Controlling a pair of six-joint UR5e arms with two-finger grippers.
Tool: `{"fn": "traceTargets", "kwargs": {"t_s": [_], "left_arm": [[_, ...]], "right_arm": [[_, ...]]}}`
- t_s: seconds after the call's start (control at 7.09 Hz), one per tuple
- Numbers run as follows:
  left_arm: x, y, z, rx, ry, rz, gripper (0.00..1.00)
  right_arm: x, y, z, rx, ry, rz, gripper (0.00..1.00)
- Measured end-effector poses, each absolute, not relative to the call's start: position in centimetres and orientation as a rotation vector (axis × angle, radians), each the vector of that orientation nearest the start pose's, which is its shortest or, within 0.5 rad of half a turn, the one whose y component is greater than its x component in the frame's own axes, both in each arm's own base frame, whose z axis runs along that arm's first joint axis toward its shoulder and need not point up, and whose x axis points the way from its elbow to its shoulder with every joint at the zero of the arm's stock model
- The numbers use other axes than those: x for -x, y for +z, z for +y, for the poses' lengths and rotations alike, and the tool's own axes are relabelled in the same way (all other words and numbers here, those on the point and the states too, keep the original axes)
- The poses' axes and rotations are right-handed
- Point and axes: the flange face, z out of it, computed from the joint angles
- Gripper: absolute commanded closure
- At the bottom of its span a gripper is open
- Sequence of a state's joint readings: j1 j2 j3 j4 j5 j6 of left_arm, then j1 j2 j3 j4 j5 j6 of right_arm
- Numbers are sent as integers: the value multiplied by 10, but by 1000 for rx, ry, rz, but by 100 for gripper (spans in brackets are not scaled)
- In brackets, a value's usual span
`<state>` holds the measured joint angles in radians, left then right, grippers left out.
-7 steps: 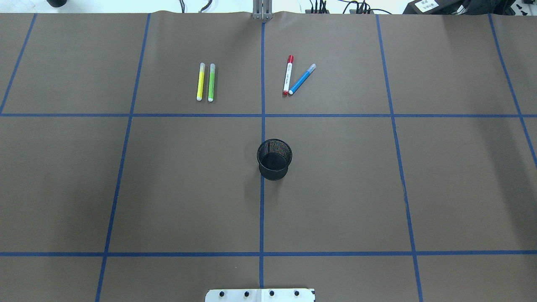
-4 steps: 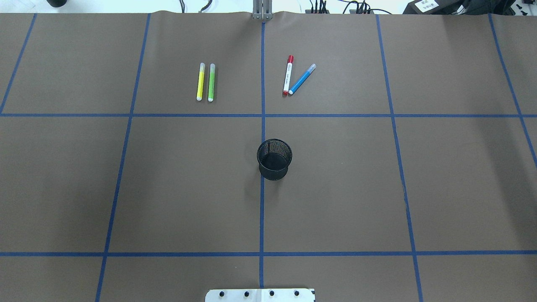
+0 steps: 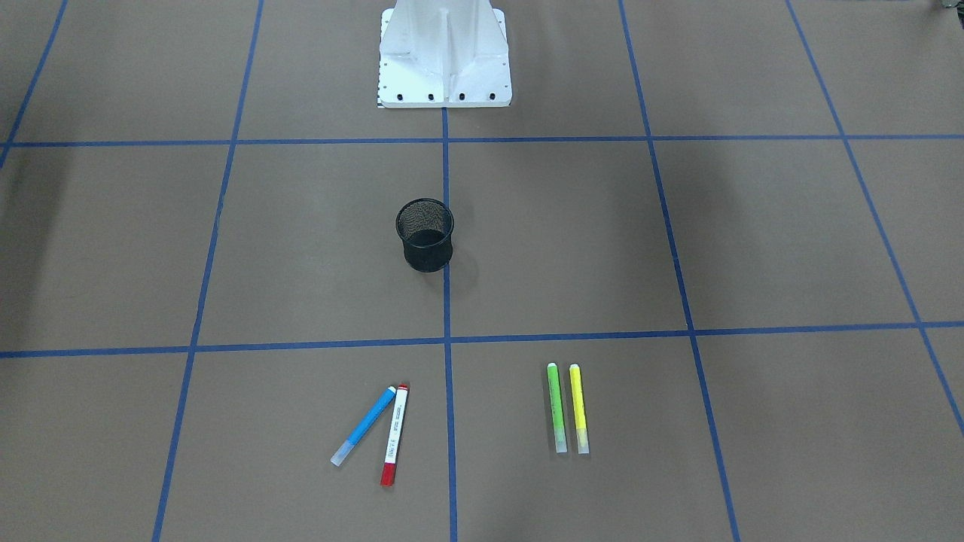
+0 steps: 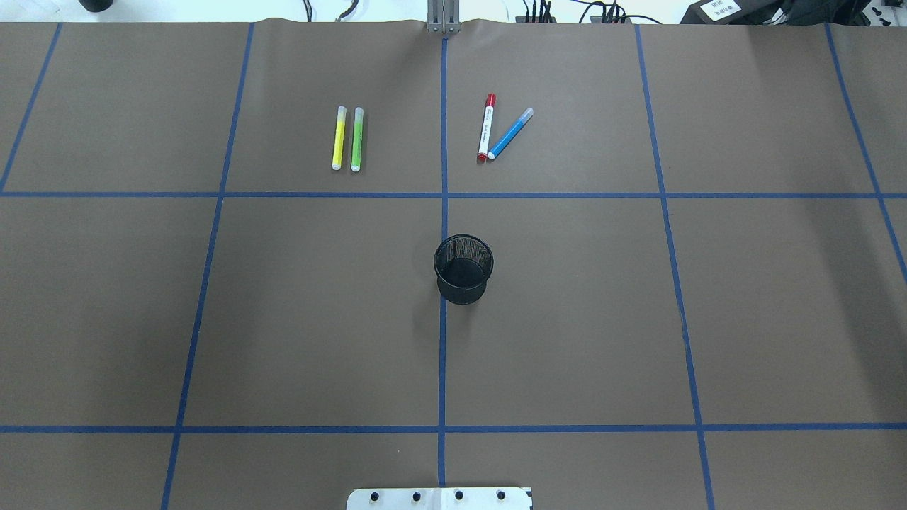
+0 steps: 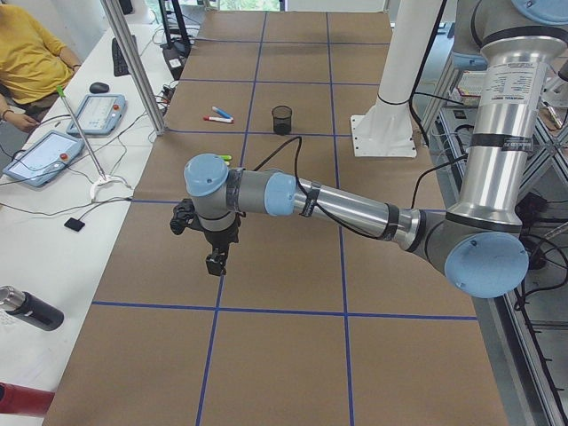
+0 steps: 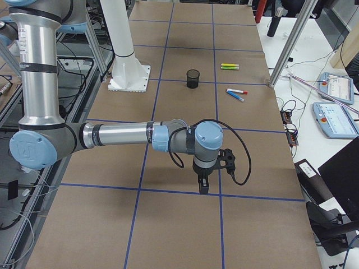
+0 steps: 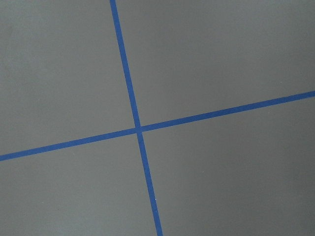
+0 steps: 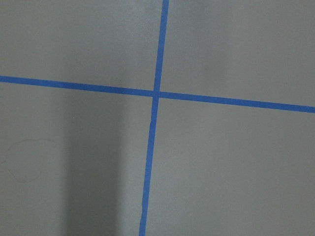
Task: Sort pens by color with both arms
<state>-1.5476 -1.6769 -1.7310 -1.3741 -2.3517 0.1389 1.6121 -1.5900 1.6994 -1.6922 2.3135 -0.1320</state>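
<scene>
Four pens sit unmoved on your desk (image 4: 212,319): yellow pen (image 4: 339,139) beside green pen (image 4: 357,139), then red-ended pen (image 4: 486,127) nearly touching blue pen (image 4: 511,133). Sorting looks finished. On left arm (image 5: 266,193) and right arm (image 6: 168,137), you cannot tell jaws released or clenched.

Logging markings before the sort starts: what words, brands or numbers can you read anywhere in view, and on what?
No text is legible in any view.
red-ended marker: dark print along its white barrel, too small to read.
white label on the black box past the table's far edge: characters blurred.
teach pendant: screen contents too small to read.
</scene>
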Motion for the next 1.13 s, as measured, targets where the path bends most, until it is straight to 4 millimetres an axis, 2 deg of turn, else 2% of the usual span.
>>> {"fn": "traceTargets", "kwargs": {"t_s": [0.56, 1.13], "left_arm": [[52, 549, -527, -104, 175, 771, 1], [52, 563, -518, -77, 163, 772, 1]], "right_arm": [[-86, 617, -477, -56, -83, -741, 0], [-86, 615, -476, -60, -85, -740, 0]]}}
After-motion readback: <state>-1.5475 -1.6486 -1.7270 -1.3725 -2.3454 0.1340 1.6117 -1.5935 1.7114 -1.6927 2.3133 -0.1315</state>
